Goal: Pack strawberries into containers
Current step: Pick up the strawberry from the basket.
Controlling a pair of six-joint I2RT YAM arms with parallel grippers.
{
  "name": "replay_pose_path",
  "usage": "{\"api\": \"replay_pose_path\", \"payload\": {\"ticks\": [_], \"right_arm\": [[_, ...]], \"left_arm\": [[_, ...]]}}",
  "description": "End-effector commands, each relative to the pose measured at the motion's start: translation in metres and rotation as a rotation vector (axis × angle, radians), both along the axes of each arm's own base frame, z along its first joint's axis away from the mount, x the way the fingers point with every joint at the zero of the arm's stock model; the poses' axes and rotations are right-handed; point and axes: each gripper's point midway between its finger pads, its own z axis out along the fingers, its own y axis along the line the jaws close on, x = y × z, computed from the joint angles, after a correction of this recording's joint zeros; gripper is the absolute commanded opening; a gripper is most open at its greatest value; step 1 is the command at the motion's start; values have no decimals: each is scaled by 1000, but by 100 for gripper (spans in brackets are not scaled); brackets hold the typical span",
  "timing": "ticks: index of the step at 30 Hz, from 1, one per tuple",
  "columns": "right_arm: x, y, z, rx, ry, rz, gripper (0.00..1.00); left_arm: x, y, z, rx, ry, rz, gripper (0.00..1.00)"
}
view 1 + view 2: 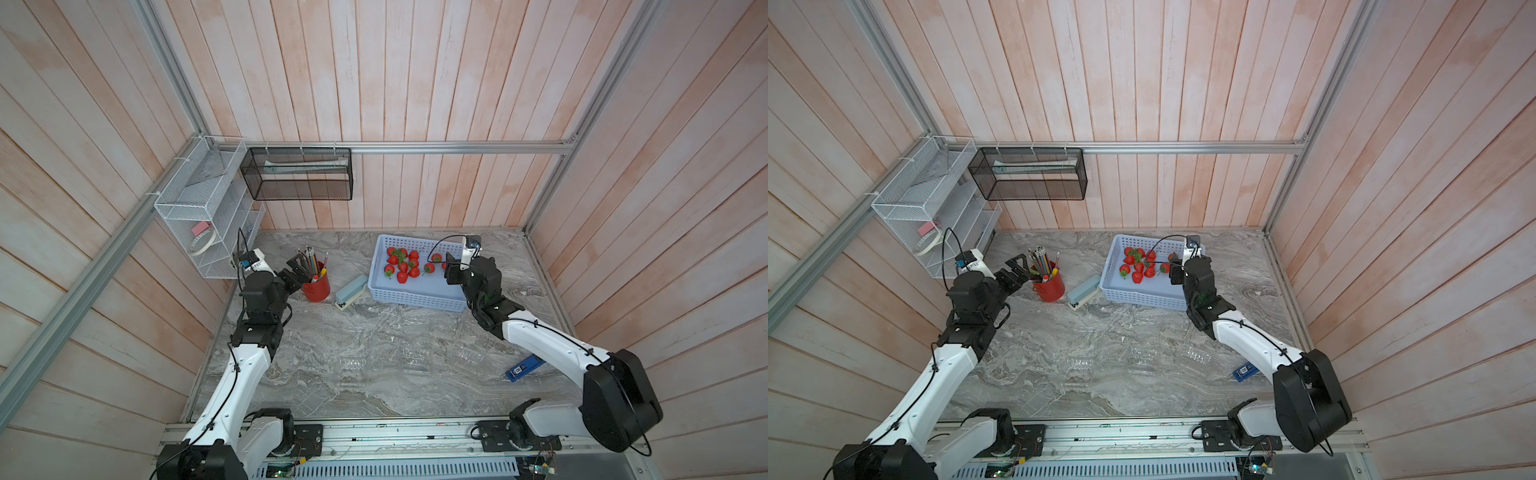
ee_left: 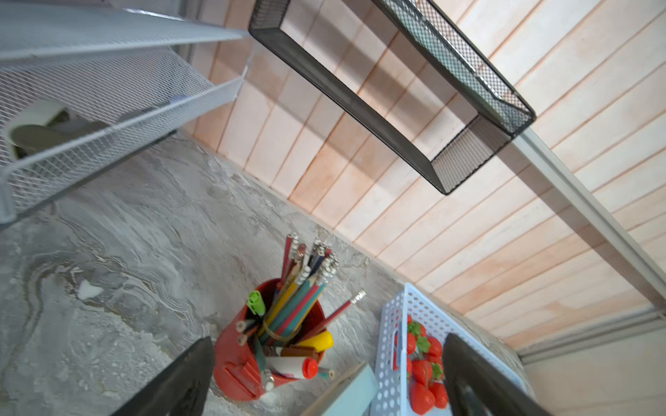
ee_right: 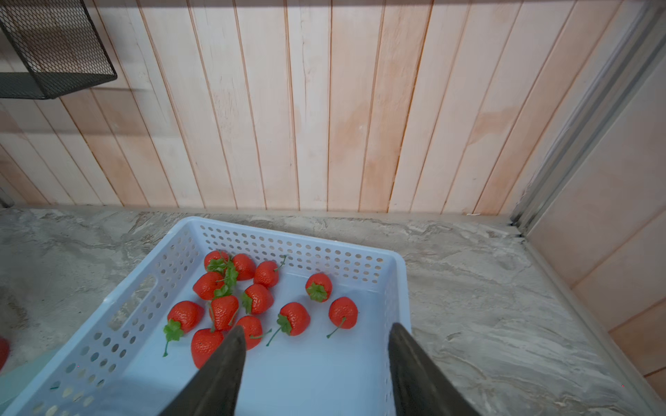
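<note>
Links: left arm point(image 1: 245, 374) and right arm point(image 1: 548, 340) wear smooth white shells.
Joints: bulky black housings, rounded at the elbows.
Cables: thin black cables point(image 1: 236, 368), clipped along each link.
Pincers: left pincer point(image 1: 297, 268) and right pincer point(image 1: 451, 266) are black, with tapering fingers.
Bases: black screwed plates point(image 1: 309, 436).

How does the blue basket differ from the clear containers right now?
The blue basket is large, opaque and perforated; the clear containers are small, ribbed and barely visible against the table. The basket holds the strawberries; the containers look empty. The basket sits at the back with the right gripper over it; the containers lie in a row nearer the robot's base. Both rest on the table.
</note>
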Motion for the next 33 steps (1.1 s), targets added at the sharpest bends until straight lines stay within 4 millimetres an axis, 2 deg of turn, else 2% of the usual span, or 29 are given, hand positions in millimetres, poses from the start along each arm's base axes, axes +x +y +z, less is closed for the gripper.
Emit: {"api": "replay_pose_path", "payload": {"ticks": [1, 5, 8, 13, 18, 25, 33], "right_arm": [[3, 6, -43, 42, 226, 36, 61], [25, -2, -73, 149, 376, 52, 55], [41, -16, -95, 162, 448, 14, 54], [64, -31, -121, 155, 523, -23, 53], [89, -33, -139, 139, 561, -44, 51], [119, -31, -161, 90, 621, -64, 51], [126, -32, -199, 65, 703, -99, 48]], "left_arm": [[0, -36, 12, 6, 32, -129, 99], [-1, -77, 20, 80, 41, -221, 98], [-1, -102, 19, 109, 60, -276, 100], [5, -135, 4, 140, 108, -355, 100], [13, -168, -12, 179, 150, -440, 90], [23, -189, -29, 209, 194, -488, 89], [31, -196, -40, 212, 210, -499, 89]]}}
